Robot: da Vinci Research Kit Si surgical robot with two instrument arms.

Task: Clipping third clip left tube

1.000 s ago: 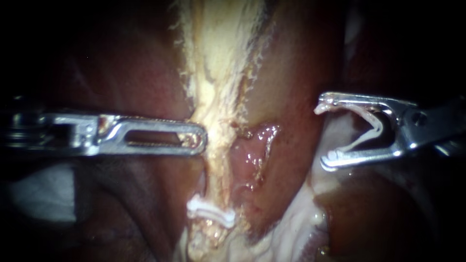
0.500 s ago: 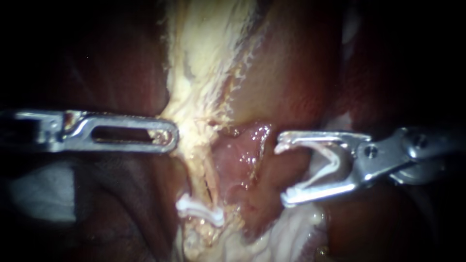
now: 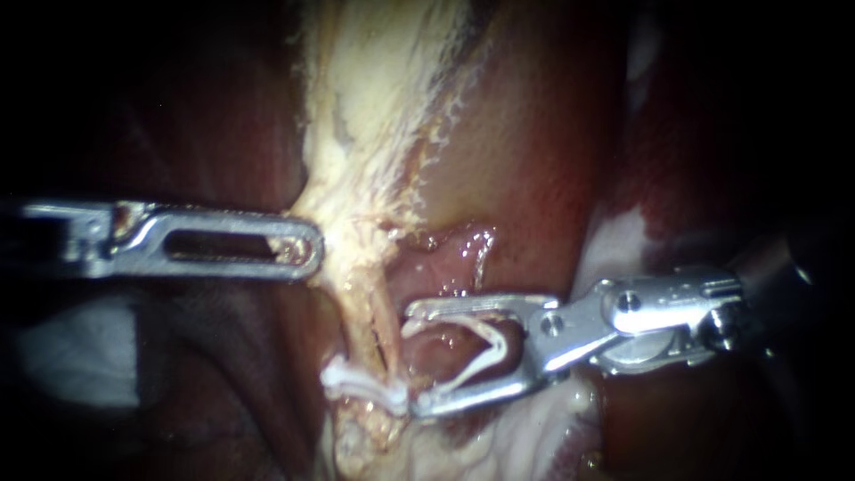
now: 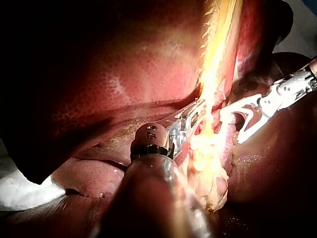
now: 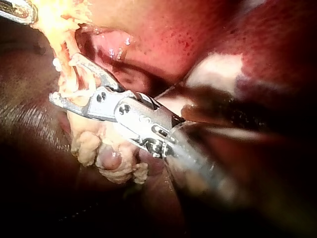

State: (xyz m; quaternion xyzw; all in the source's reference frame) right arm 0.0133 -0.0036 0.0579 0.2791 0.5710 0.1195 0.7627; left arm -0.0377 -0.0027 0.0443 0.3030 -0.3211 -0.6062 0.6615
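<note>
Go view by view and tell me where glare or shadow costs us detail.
Endoscope view: edges black, swallowing the left instrument's shaft; wet glints on the pink tissue, sheen on the right instrument holding the open clip. Left wrist view: the pale strand is washed out by light. Right wrist view: deep shadow under the instrument.

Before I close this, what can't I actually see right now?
- Endoscope view: whether the tube sits inside the new clip held by the right instrument; pale tissue covers the tube.
- Right wrist view: the new clip's far end, buried in pale tissue.
- Endoscope view: any clips besides the placed clip; tissue and dark edges hide them.
</note>
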